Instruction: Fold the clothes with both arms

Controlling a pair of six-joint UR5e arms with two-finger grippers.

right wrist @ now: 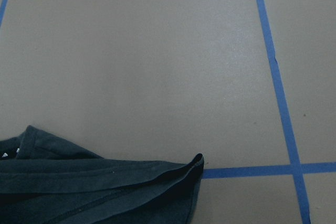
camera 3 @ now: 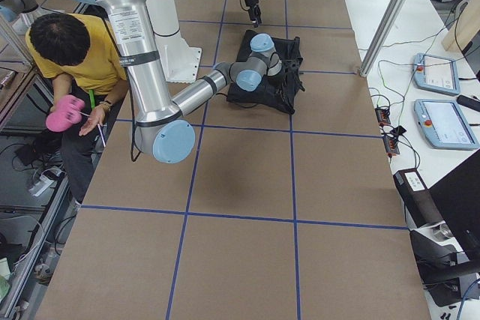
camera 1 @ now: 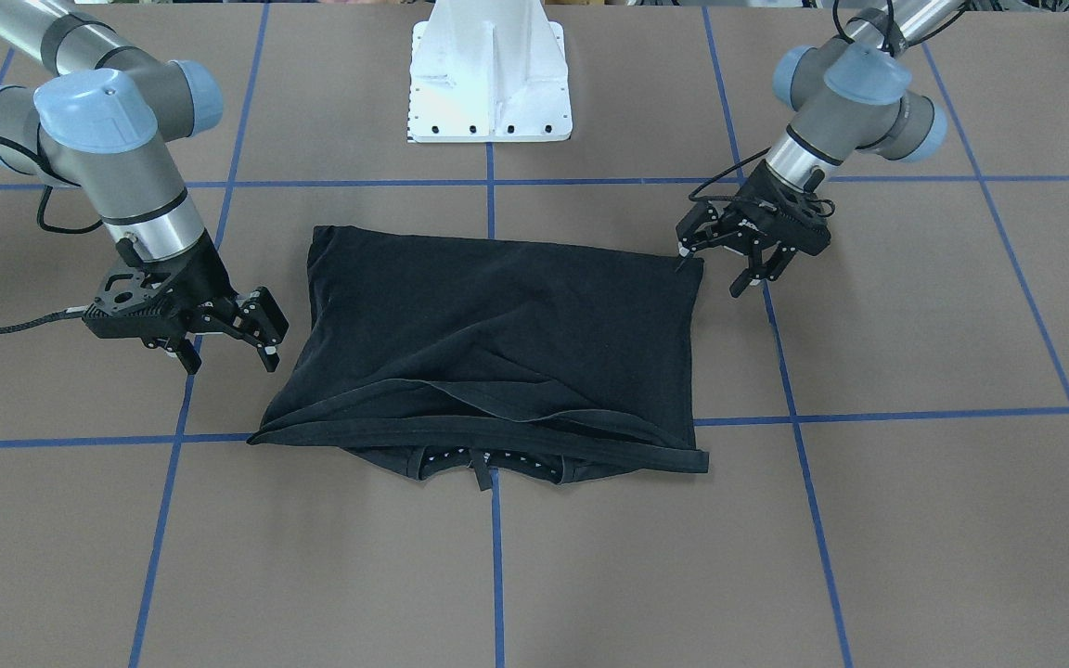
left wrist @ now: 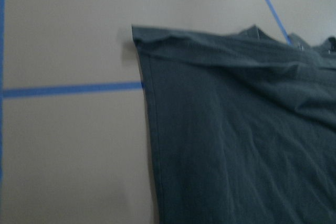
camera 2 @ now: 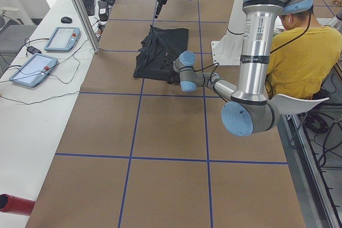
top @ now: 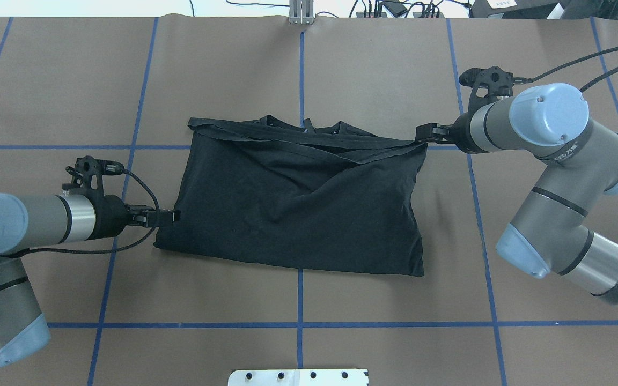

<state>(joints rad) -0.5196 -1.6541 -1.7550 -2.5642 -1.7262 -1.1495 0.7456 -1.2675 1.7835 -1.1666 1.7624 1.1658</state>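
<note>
The black T-shirt (camera 1: pixel 497 334) lies folded into a rough rectangle on the brown table, graphic hidden, collar (camera 1: pixel 488 461) at the edge far from the robot. It also shows in the overhead view (top: pixel 298 198). My left gripper (camera 1: pixel 711 272) is open, with one fingertip at the shirt's near corner; overhead it (top: pixel 175 215) sits at the shirt's left edge. My right gripper (camera 1: pixel 228 357) is open and empty just beside the shirt's other side, near the far corner (top: pixel 420 131). The wrist views show only shirt corners (left wrist: pixel 231 129) (right wrist: pixel 105 182), no fingers.
The white base plate (camera 1: pixel 490 83) stands at the robot's side of the table. Blue tape lines (top: pixel 299 324) grid the brown surface. A seated person in yellow (camera 2: pixel 299 62) is beside the robot. Tablets (camera 2: pixel 32 68) lie on a side table.
</note>
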